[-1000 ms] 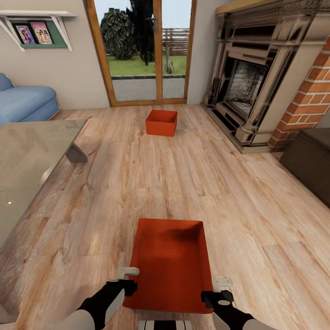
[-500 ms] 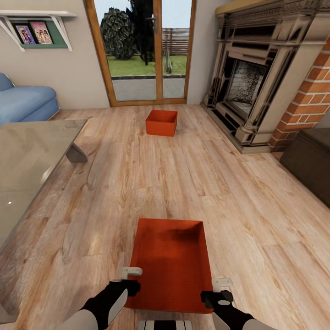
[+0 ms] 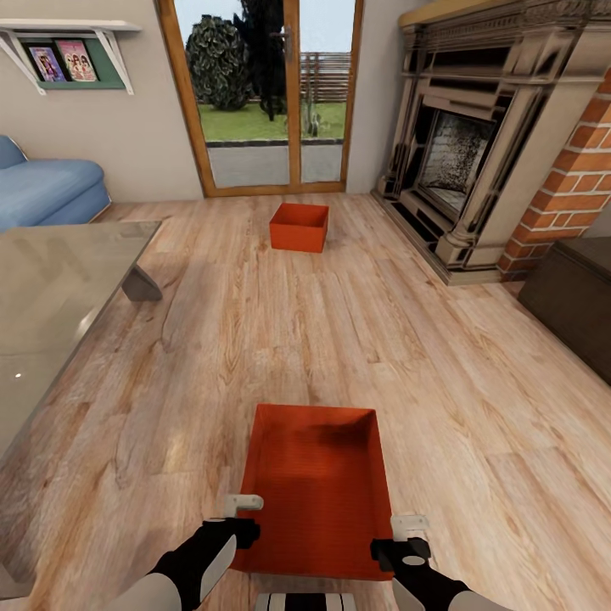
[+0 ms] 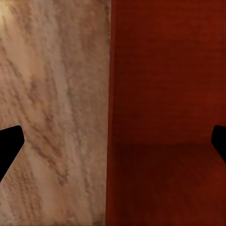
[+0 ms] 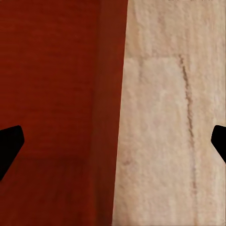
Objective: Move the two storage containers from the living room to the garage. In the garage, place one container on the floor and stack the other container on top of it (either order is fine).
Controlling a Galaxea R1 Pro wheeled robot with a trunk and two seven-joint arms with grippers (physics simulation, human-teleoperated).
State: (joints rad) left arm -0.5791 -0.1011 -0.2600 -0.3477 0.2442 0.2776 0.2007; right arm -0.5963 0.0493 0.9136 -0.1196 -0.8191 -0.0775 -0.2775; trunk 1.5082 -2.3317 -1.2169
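One orange-red storage container (image 3: 318, 492) lies on the light wood planks of the living room, right in front of me. My left gripper (image 3: 242, 518) is open over its left wall; in the left wrist view that wall of the container (image 4: 165, 94) runs between the wide-apart fingers of the left gripper (image 4: 113, 141). My right gripper (image 3: 406, 536) is open over the right wall, and the right wrist view shows the container (image 5: 47, 84) edge between the fingers of the right gripper (image 5: 113, 141). The second storage container (image 3: 299, 227) sits far ahead near the glass door.
A low glass-topped table (image 3: 51, 288) fills the left side, with a blue sofa (image 3: 42, 191) behind it. The brick fireplace (image 3: 458, 153) and a dark brown chest (image 3: 577, 297) line the right. Open plank floor (image 3: 280, 339) stretches between the two containers.
My left gripper has edged slightly right, toward the near container's left wall. The right gripper and both containers have stayed put.
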